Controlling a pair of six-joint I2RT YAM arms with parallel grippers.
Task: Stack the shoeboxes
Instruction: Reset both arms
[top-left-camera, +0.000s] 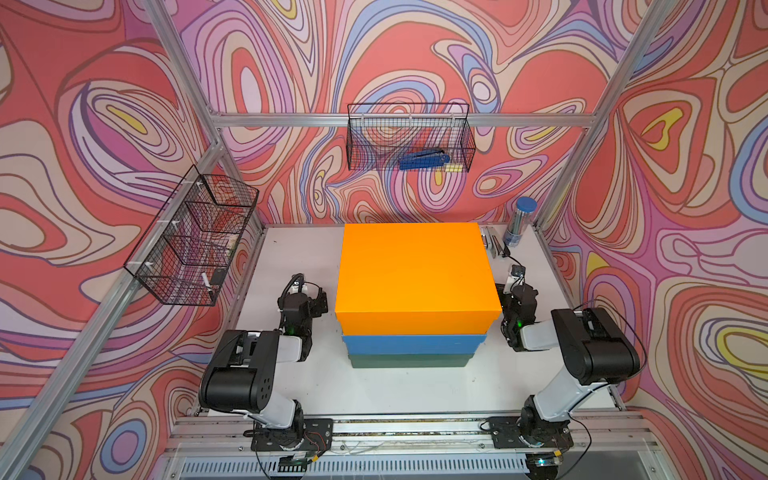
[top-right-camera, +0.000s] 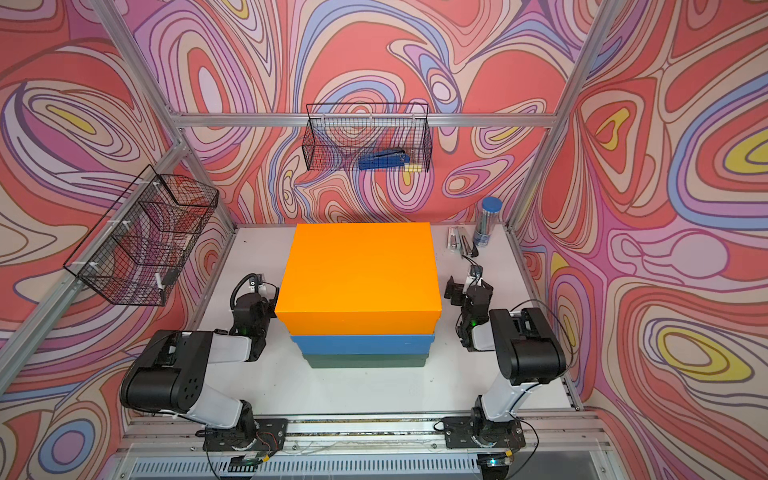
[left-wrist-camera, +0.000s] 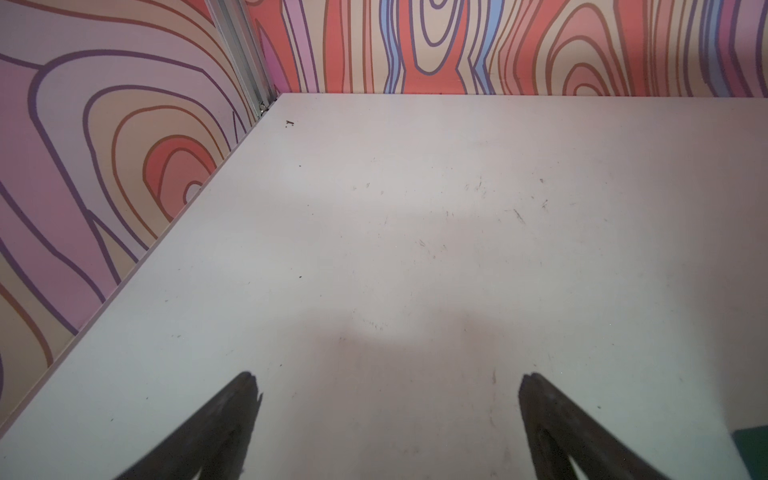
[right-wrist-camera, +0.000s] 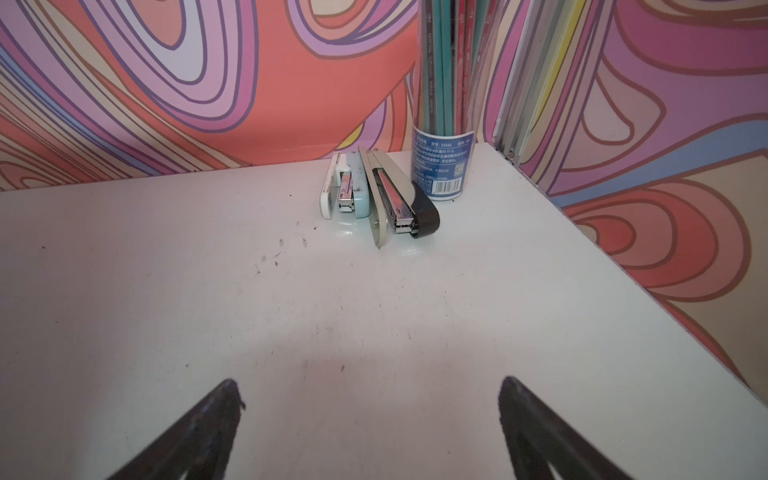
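Left pincer (left-wrist-camera: 389, 376): spread wide, empty, over bare bench (left-wrist-camera: 415, 208).
Right pincer (right-wrist-camera: 370, 380): spread wide, empty.
Orange shoebox (top-left-camera: 415, 274): top of stack, mid-bench.
Blue shoebox (top-left-camera: 411, 343): middle; only front strip shows.
Green shoebox (top-left-camera: 407, 360): bottom, mostly hidden.

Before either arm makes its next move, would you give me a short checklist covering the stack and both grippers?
1. Stack order: orange shoebox on blue shoebox on green shoebox, in both top views: ok.
2. Edges flush all round: only the near faces show and the far sides are hidden: cannot tell.
3. Left gripper open and empty over bare table: ok.
4. Right gripper open and empty: ok.
5. Grippers off the stack: each sits beside it and no contact is visible: ok.
6. Staplers and pencil tube lie ahead of the right gripper, apart from it: ok.
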